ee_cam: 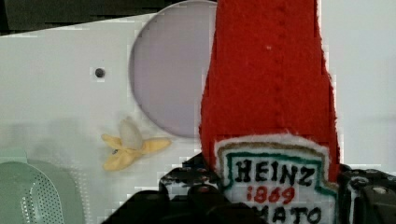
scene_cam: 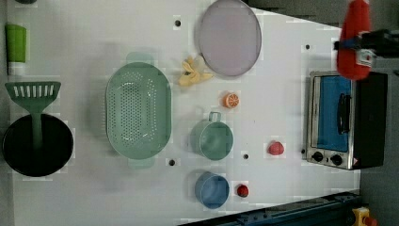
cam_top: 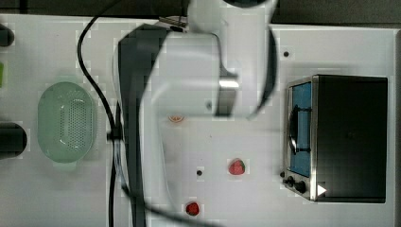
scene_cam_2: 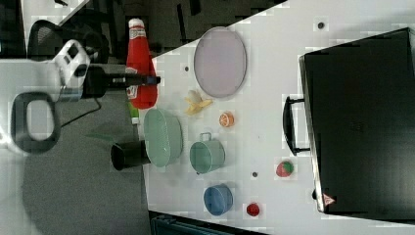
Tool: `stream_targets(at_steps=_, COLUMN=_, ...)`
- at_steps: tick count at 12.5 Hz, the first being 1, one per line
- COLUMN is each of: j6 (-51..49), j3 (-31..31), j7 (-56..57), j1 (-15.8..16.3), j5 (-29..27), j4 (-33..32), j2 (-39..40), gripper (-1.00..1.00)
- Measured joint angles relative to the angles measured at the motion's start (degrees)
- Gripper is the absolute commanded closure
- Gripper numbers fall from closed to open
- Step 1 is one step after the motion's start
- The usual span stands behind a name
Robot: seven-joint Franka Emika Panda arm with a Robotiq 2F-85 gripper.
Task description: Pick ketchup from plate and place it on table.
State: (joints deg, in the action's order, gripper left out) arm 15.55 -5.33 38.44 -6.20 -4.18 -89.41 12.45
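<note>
Ketchup (ee_cam: pixel 268 93) fills the wrist view's foreground, its label pinched between the claw (ee_cam: pixel 280 196) fingers, so the claw is closed around the bottle and holds it lifted clear of the tabletop (scene_cam: pixel 94 197). Beneath the claw lies the bare plate (ee_cam: pixel 163 84), with a peeled banana (ee_cam: pixel 128 147) just beside its rim. Farther from the claw stand a green basket (scene_cam: pixel 138 112) and a toaster oven (scene_cam: pixel 346 120).

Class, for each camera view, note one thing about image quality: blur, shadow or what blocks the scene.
Top view: the white robot arm looms close and soft, hiding much of the white table. Left view: even light, faint shadows beside the pale green perforated basket. Wrist view: the red felt ketchup bottle blocks part of the lilac round plate.
</note>
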Motion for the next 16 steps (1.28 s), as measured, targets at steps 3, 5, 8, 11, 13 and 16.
stream_targets(at_steps=3, j6=-0.1, j3=2.8, j7=-0.3, j1=-0.6, j5=0.3, j4=-8.0, j2=-5.9, gripper=-0.19)
stream_targets(at_steps=5, j6=0.0, j3=4.6, j7=-0.4, j1=-0.8, j5=0.1, j4=-13.5, j2=-7.1, gripper=-0.19)
stream_targets(at_steps=8, j6=3.5, j3=5.5, j7=-0.4, j1=-1.8, j5=0.3, j4=-24.2, j2=-7.7, gripper=-0.19)
stream_targets(at_steps=11, j6=12.0, j3=5.5, j7=-0.4, j1=-1.7, j5=0.1, j4=-32.2, j2=-5.1, gripper=-0.19)
stream_targets(at_steps=13, j6=17.2, j3=5.1, j7=-0.4, j1=-1.5, j5=0.3, j4=-36.3, j2=-2.6, gripper=-0.19)
stream_targets(at_steps=16, j6=23.1, j3=5.0, j7=-0.4, j1=-1.1, j5=0.2, j4=-39.6, j2=0.7, gripper=-0.19)
